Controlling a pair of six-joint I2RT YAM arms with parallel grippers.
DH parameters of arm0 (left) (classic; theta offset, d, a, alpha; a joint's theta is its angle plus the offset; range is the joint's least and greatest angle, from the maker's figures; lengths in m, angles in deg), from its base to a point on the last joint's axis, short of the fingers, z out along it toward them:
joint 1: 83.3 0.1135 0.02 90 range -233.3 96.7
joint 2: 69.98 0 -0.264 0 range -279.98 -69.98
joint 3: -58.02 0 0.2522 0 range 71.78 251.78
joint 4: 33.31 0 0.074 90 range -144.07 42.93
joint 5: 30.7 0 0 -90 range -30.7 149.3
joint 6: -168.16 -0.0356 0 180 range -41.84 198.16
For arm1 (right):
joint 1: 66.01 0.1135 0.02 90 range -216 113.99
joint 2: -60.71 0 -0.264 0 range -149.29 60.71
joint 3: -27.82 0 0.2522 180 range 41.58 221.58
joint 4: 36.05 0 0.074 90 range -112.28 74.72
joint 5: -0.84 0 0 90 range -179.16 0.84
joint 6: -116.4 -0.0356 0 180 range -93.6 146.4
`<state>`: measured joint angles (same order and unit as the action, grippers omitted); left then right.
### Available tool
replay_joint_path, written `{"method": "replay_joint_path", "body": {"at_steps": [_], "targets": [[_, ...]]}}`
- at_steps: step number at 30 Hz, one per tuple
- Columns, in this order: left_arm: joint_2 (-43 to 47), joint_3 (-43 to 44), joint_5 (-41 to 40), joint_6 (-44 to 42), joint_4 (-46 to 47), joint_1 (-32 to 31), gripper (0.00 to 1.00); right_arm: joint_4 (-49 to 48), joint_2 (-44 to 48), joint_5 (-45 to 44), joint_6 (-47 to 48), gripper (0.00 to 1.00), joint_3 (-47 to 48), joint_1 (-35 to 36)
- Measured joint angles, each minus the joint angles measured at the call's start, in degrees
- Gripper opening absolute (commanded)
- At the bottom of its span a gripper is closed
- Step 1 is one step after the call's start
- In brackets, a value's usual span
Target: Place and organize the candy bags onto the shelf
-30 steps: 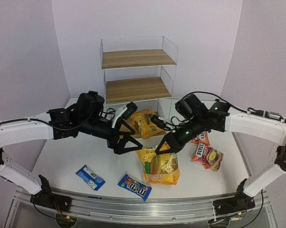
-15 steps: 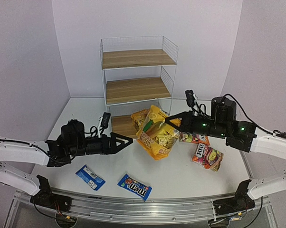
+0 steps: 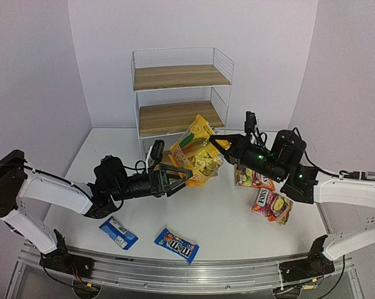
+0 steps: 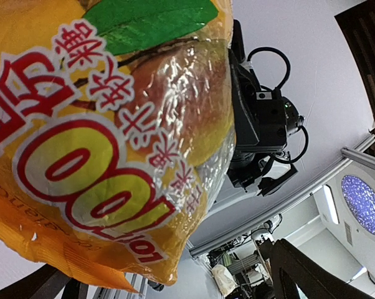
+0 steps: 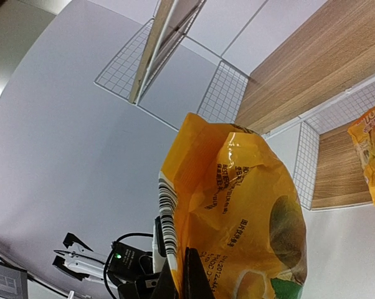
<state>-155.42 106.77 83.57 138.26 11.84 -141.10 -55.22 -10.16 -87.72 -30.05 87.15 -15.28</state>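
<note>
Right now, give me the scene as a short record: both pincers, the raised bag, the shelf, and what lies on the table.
right pincer: shut on the yellow bag, holding it in the air in front of the shelf
left pincer: open, at the bag's lower edge, not gripping
shelf: top two boards bare
second yellow bag: by the lowest board, mostly out of frame
red-pink bags: on the table, right side
blue packets: on the table, near edge
</note>
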Motion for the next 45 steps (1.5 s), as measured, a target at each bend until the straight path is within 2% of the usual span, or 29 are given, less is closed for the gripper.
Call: {"method": "replay_joint_path", "body": {"at_steps": [4, 7, 11, 13, 15, 17, 19, 20, 22, 25, 27, 30, 33, 38, 45], "targets": [[-1.5, 0.2, -1.0, 1.1, 2.2, 0.0, 0.98, -3.9, -1.2, 0.3, -2.3, 0.0, -0.1, 0.6], [-3.4, 0.3, -1.5, 1.7, 4.6, 0.0, 0.79, -6.1, -1.7, 0.5, -3.7, 0.0, -1.1, 1.0], [-6.1, 0.3, -2.0, 2.8, 7.4, 0.0, 0.64, -9.4, -1.7, 0.4, -5.9, 0.0, -3.8, 1.2], [-6.7, 0.3, -2.1, 3.0, 7.5, 0.0, 0.5, -10.8, -1.5, 0.1, -6.8, 0.0, -5.5, 1.2], [-6.9, 0.3, -2.2, 3.2, 7.3, -0.1, 0.32, -11.7, -0.8, -0.4, -7.6, 0.0, -7.3, 1.2], [-7.0, 0.4, -2.2, 2.9, 7.0, -0.3, 0.09, -12.5, 0.3, -1.0, -8.1, 0.0, -8.9, 1.2], [-7.2, 1.3, -2.1, 2.7, 6.7, -0.5, 0.0, -13.1, 1.3, -1.3, -8.5, 0.0, -10.3, 1.2], [-7.2, 1.9, -2.1, 2.4, 6.4, -0.6, 0.0, -13.4, 1.6, -1.6, -8.6, 0.0, -11.0, 1.2], [-7.2, 3.1, -1.9, 1.4, 4.8, -0.6, 0.0, -13.7, 2.3, -2.2, -8.8, 0.12, -12.0, 1.1], [-6.8, 5.0, -1.7, -1.5, -1.3, -0.7, 0.0, -12.5, 3.9, -2.7, -8.4, 0.45, -13.0, 1.0], [-5.4, 7.3, -0.8, -5.6, -9.4, -0.6, 0.0, -9.0, 6.4, -2.6, -7.5, 0.62, -13.4, 1.0], [-2.3, 10.6, 0.9, -14.5, -21.8, -0.5, 0.0, 0.2, 11.4, -2.0, -4.7, 0.77, -13.4, 1.0], [3.5, 11.5, 2.5, -25.4, -32.6, -0.6, 0.0, 11.9, 16.4, -0.6, -0.5, 0.86, -13.0, 1.2], [12.0, 11.8, 8.4, -39.9, -45.6, 0.1, 0.0, 29.5, 21.5, 3.9, 8.1, 0.9, -10.7, 1.6], [12.9, 15.5, 17.1, -52.6, -59.8, 0.1, 0.0, 38.9, 21.4, 11.3, 11.3, 0.94, -9.5, 1.7]]}}
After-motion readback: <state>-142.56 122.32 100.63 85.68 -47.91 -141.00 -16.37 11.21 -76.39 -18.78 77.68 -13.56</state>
